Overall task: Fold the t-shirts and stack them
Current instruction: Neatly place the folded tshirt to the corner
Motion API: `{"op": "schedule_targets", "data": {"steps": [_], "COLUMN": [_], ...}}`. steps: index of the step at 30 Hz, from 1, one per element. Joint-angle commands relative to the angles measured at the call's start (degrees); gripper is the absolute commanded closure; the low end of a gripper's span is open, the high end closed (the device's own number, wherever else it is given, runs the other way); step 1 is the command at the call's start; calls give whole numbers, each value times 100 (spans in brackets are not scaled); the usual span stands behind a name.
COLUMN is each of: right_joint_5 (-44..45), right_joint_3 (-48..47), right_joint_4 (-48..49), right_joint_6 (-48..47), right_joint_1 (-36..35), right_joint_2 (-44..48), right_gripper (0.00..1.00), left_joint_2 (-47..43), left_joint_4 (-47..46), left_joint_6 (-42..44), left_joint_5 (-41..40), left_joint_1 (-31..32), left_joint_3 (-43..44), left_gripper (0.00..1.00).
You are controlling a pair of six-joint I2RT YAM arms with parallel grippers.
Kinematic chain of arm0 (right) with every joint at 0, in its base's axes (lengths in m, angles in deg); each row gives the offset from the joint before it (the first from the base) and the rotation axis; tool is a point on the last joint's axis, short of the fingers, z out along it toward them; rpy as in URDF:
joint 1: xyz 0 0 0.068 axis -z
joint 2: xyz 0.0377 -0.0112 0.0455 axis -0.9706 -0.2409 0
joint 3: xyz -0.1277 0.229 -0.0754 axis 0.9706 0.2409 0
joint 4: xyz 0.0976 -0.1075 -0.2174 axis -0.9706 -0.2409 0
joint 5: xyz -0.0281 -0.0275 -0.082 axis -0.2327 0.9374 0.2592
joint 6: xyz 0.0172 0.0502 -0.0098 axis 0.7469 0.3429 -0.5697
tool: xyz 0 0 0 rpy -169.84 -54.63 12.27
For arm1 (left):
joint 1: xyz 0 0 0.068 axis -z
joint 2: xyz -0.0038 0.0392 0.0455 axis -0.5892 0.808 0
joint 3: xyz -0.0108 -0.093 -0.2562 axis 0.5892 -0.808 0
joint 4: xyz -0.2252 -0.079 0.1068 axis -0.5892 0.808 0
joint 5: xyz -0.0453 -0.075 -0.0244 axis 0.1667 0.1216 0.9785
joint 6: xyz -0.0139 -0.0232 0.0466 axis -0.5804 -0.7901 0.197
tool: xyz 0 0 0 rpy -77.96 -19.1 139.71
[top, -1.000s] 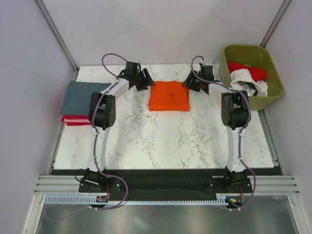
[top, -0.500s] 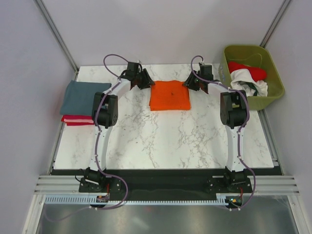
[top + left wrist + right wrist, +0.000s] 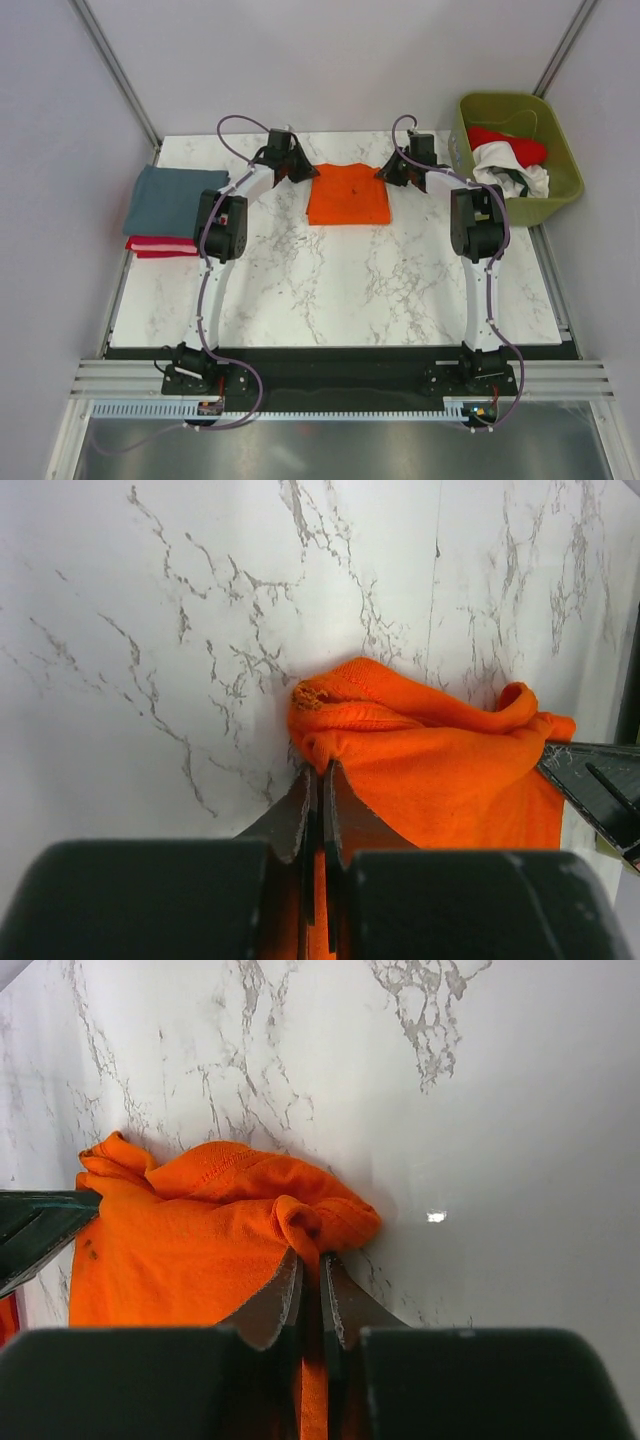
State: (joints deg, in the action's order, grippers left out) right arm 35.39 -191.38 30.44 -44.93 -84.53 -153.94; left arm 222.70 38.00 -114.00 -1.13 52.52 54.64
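Fingers on both arms are pinched shut on the orange t-shirt. This shirt lies folded into a neat square on the table, close to the far edge and about halfway between the left and right edges. It lies flat, but its two far corners are bunched up.

The left fingers are closed tight on the far left corner of the orange t-shirt. In the left wrist view the cloth is crumpled into a small lump right at the tips, and a thin strip of orange shows between the two fingers lower down. The tips are down at the table top.

The right fingers are closed on the far right corner of the same shirt. A fold of orange cloth is squeezed between them, so they are not quite touching each other. The cloth puffs up in a little knot just past the tips.

The two arms reach forward from the near edge, one on each side of the shirt.

At the left edge of the table there is a small stack. The grey-blue t-shirt lies on top, folded, and a red t-shirt peeks out under its near side.

On the far right corner of the table stands the green bin. Inside it are another red shirt and a white shirt with dark marks, both in a loose heap.
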Motion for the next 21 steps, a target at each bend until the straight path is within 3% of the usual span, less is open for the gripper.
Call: {"op": "schedule_targets", "data": {"steps": [1,10,21], "right_joint_5": [-289,-404,-238], "right_joint_3": [-180,259,453], "right_joint_4": [49,-83,-347], "right_joint_6": [19,19,-43], "right_joint_1": [-85,-374,-1358], "right_joint_2": [206,1400,3089], "right_gripper": [100,100,100], "left_joint_2": [-168,-1926,-4833], "left_joint_4": [-142,33,771], "left_joint_6": [-69,432,608], "left_joint_5": [-197,-566,-846], "left_joint_1": [98,54,-315], "left_joint_3": [93,-1233,-2771], "left_gripper": [98,98,98]}}
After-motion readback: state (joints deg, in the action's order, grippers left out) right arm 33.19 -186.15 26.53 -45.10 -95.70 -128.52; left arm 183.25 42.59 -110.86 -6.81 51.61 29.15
